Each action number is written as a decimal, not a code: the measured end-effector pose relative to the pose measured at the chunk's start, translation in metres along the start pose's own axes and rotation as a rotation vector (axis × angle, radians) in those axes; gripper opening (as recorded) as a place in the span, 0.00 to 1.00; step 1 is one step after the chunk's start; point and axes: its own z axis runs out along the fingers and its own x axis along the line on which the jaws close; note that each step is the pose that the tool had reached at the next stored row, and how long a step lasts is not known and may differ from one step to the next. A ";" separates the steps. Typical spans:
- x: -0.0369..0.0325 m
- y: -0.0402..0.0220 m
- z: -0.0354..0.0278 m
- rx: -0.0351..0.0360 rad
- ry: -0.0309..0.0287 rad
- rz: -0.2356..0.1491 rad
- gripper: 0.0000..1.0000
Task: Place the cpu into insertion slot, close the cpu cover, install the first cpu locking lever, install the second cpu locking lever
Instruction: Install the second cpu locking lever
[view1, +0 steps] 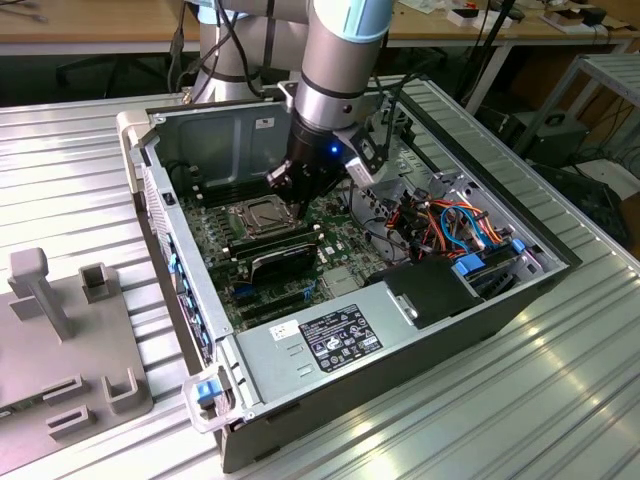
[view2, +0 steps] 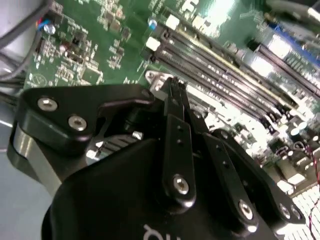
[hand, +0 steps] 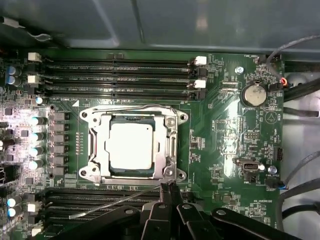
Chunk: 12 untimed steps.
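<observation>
The cpu (hand: 131, 145) already lies flat in the insertion slot (hand: 159, 145). The cpu cover (hand: 100, 145) is folded down over it, so only the chip's pale top shows through the window.

In the exterior view, reading that picture as a clock face, the socket sits at about 8 o'clock from the gripper (view1: 282, 183), just beside it, deep inside the open computer case (view1: 200, 300).

In the first wrist view the gripper's (hand: 167, 187) 2 black fingers are drawn tight together with no gap. Their tips rest near the hinged end of a thin lever (hand: 115, 202) that angles away from the cover's edge across the memory slots (hand: 120, 75). Whether the wire is pinched or only pushed, I cannot tell.

A second wire (hand: 130, 106) lies snug along the cover's far edge and looks latched. My judgement is that 1 lever is done and the other is being worked.

To do this well, put the tips low on the wire's free end. Sweep it sideways and down under its hook without scraping the green board (hand: 225, 140).

The wire is springy, round and slick, so it could slip off smooth fingertips. The cover is stamped matte grey metal with screw heads at its corners, and the chip's top is dull, flat silver.
</observation>
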 end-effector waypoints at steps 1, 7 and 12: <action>0.0032 0.0000 0.0008 0.0000 0.0001 0.000 0.11; 0.0300 0.0004 0.0083 0.0000 0.0000 0.000 0.11; 0.0485 0.0006 0.0145 -0.0001 -0.0001 0.000 0.11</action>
